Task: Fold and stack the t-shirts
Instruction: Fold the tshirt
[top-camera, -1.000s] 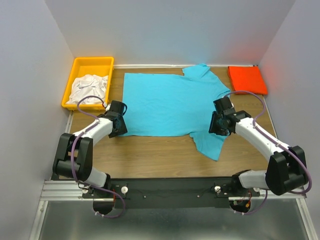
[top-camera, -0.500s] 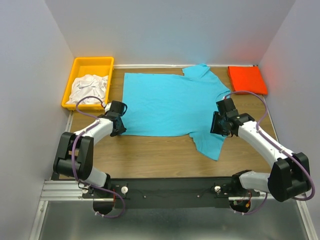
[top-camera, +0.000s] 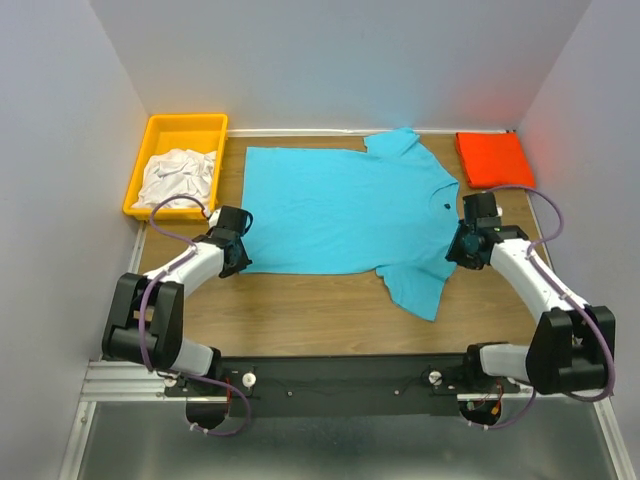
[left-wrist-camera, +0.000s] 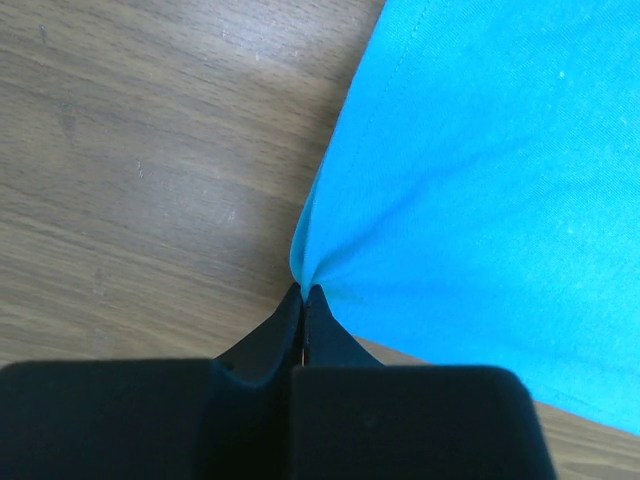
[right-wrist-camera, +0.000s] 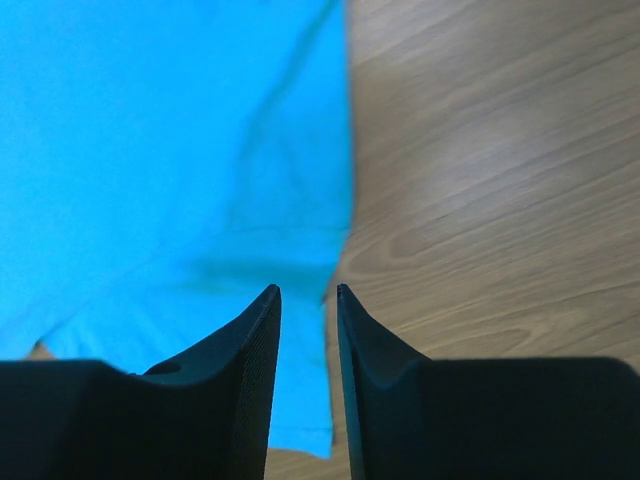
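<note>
A turquoise-blue t-shirt (top-camera: 340, 205) lies spread flat on the wooden table, neck toward the right. My left gripper (top-camera: 238, 258) is at its near left corner. In the left wrist view the gripper (left-wrist-camera: 303, 291) is shut, pinching the blue cloth (left-wrist-camera: 480, 200), which puckers at the tips. My right gripper (top-camera: 465, 250) hovers at the shirt's right edge by the near sleeve. Seen from the right wrist, it (right-wrist-camera: 308, 290) is open, straddling the edge of the cloth (right-wrist-camera: 150, 150). A folded orange-red t-shirt (top-camera: 493, 160) lies at the far right. Crumpled white t-shirts (top-camera: 180, 175) fill the bin.
A yellow plastic bin (top-camera: 185, 122) stands at the far left corner. Grey walls close in the table on the left, back and right. Bare wood (top-camera: 300, 310) stretches between the blue shirt and the arm bases.
My left gripper has closed on the blue shirt's corner. My right arm has moved right, from over the sleeve to the shirt's right edge, with its jaws a little narrower.
</note>
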